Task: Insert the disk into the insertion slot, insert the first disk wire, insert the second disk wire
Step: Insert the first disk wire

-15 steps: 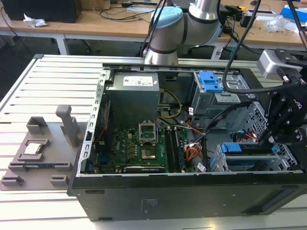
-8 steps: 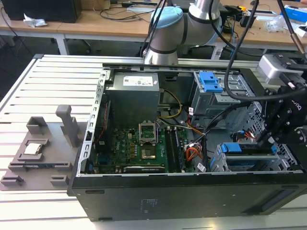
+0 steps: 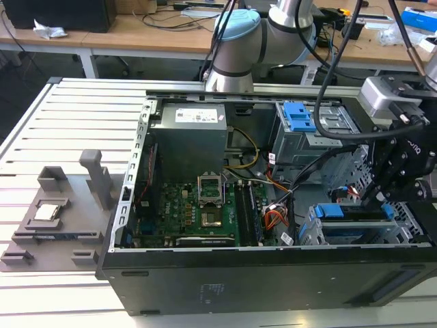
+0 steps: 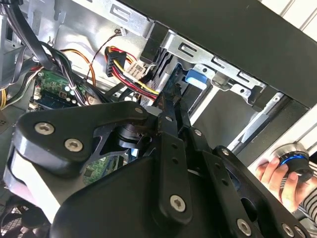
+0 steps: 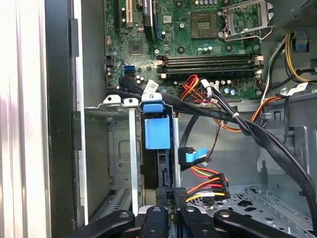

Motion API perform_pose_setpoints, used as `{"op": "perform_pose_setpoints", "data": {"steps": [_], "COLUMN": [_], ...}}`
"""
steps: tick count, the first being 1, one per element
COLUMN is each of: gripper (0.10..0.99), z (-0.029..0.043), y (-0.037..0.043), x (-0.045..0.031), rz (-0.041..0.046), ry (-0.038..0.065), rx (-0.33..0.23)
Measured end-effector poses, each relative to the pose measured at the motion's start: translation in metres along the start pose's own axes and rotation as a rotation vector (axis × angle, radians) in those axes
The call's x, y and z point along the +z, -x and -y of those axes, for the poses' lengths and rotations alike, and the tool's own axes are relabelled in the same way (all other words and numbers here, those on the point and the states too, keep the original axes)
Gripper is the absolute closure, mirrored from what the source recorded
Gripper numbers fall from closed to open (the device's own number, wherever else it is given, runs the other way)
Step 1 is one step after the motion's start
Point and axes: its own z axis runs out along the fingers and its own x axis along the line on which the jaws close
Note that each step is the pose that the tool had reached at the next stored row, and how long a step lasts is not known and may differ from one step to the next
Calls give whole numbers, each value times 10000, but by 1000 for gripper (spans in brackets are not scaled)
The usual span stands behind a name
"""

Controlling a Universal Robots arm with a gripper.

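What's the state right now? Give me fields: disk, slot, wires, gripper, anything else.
disk: in its blue caddy, sitting inside the bay
insertion slot: grey cage, occupied by the disk
power plug: red-yellow-black wires, beside the disk; mated or not, cannot tell
data plug: blue, beside the disk, looks loose
gripper: low inside the case, close to the disk's end away from the blue handle
other: a person's hand on a knob outside the case

Black cable bundle [image 5: 247,126] crowds the disk [image 5: 157,134]; the bay [image 5: 106,148] beside it lies open
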Motion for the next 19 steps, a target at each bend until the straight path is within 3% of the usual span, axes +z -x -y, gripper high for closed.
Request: {"op": "perform_pose_setpoints", "data": {"steps": [5,19], "gripper": [922,922], "z": [0,20], "y": [-2,1], "x": [5,61], "rz": [-48,-46], "ry": [-3,-3], "rx": [2,2]}}
